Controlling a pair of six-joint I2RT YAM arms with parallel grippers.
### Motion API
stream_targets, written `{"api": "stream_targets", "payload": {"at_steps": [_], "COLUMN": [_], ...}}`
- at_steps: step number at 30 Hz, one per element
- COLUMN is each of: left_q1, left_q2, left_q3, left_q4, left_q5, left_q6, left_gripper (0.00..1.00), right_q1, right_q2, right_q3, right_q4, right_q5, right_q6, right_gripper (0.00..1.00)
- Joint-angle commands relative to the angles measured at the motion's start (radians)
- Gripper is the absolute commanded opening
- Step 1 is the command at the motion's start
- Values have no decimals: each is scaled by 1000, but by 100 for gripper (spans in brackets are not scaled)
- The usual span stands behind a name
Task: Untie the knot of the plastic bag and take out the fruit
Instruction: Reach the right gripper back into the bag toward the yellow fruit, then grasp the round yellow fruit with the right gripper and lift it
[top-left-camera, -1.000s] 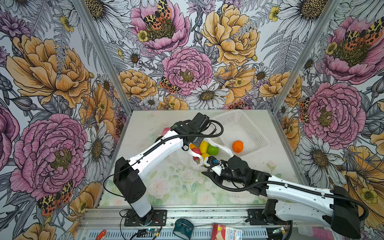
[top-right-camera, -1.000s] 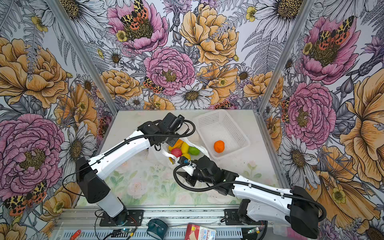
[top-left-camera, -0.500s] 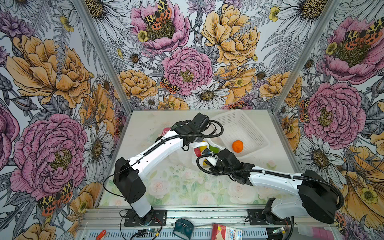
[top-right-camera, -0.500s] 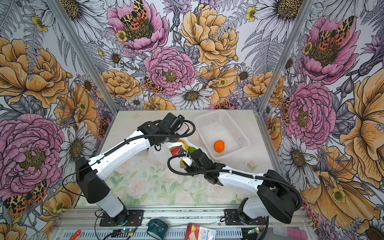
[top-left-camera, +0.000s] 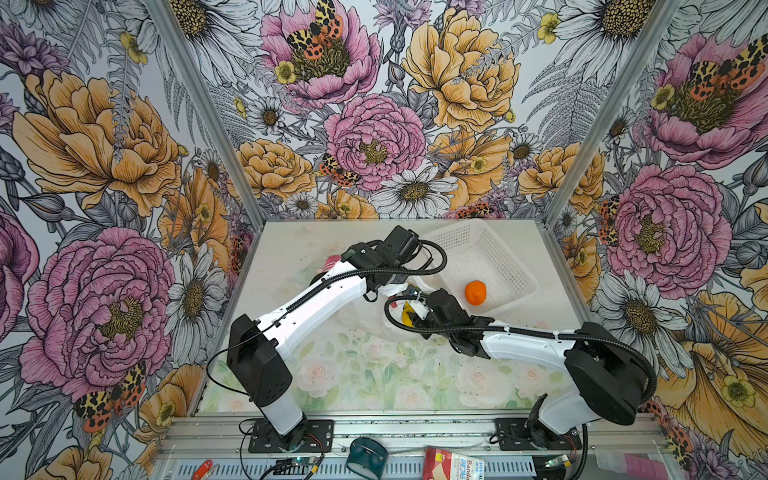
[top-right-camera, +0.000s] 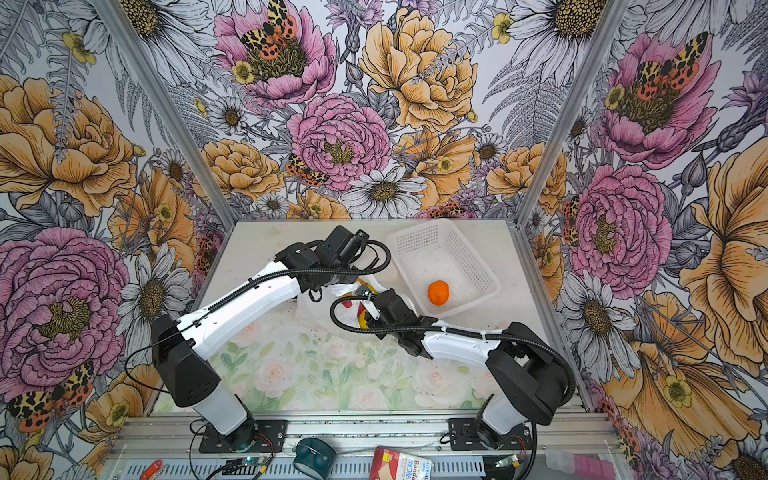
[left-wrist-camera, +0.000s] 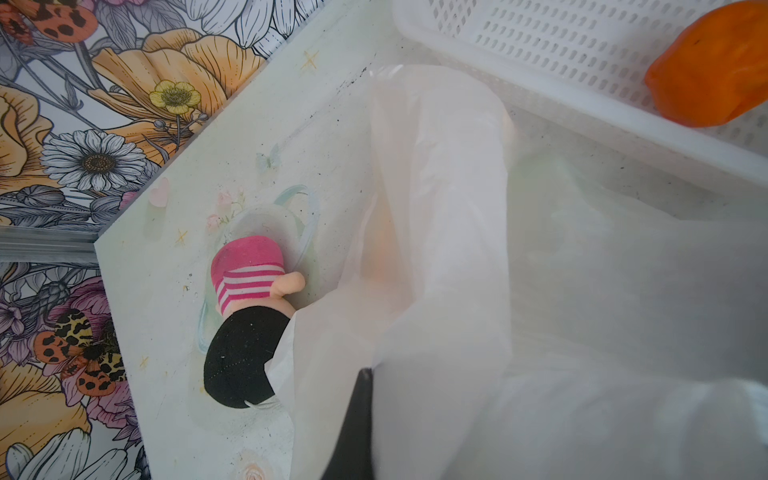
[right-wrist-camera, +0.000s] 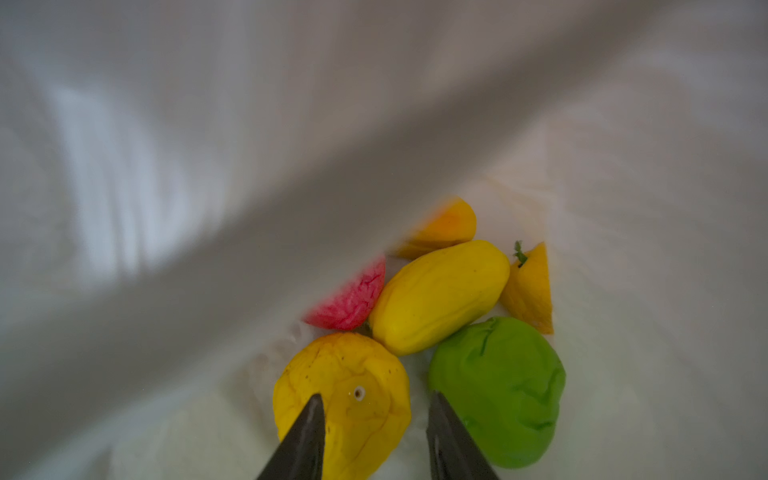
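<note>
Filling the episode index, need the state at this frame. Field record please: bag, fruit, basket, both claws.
bag: plastic bag open at the mouth; knot not visible
left claw: shut on the bag's edge, lifting it
right claw: open, inside the bag, tips over the round yellow fruit
fruit in bag: also long yellow fruit, green fruit, pink-red fruit; two yellow-orange ones partly hidden
basket: white basket holds one orange fruit
other: pink striped toy on the table beside the bag

Dark grey right gripper (right-wrist-camera: 374, 399) over golden-yellow fruit (right-wrist-camera: 345, 374), bright green fruit (right-wrist-camera: 498, 386) beside. Beyond: lemon-yellow fruit (right-wrist-camera: 440, 295) and pink-red fruit (right-wrist-camera: 353, 303), translucent white plastic bag (right-wrist-camera: 166, 166) all round. Off to one side, orange fruit (top-left-camera: 475, 292) in white perforated basket (top-left-camera: 465, 249).
</note>
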Motion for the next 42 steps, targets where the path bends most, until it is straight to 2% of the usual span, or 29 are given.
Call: {"api": "stream_targets", "payload": {"at_steps": [1, 5, 9, 14, 24, 28, 34, 35, 36, 42], "left_q1": [-6, -5, -6, -6, -6, -5, -5, -6, -6, -6], "left_q2": [-25, -23, -21, -17, -12, -10, -9, -9, -9, -8], "left_q3": [-5, -6, -6, -8, -9, -8, -10, -12, -10, -10], "left_q4": [0, 0, 1, 0, 0, 0, -1, 0, -1, -2], "left_q5": [-21, -21, -23, -23, -25, -25, -25, -25, -25, -26], "left_q6": [8, 8, 8, 9, 9, 9, 9, 9, 10, 11], "left_gripper": [0, 0, 0, 0, 0, 0, 0, 0, 0, 0], "right_q1": [-5, -5, 13, 34, 27, 19, 27, 32, 37, 38], "right_q2": [67, 113, 106, 56, -56, -29, 63, 86, 114, 200], "right_q3": [72, 112, 101, 53, -39, -25, 53, 73, 95, 156], "right_q4": [-57, -89, -88, -53, 24, 11, -85, -107, -123, -137], "right_q5": [98, 54, -22, -113, -114, -105, -234, -243, -240, -83], "right_q6": [3, -2, -34, -62, -50, -48, -73, -78, -83, -58], "right_gripper": [51, 65, 73, 77, 79, 81, 84, 88, 99, 97]}}
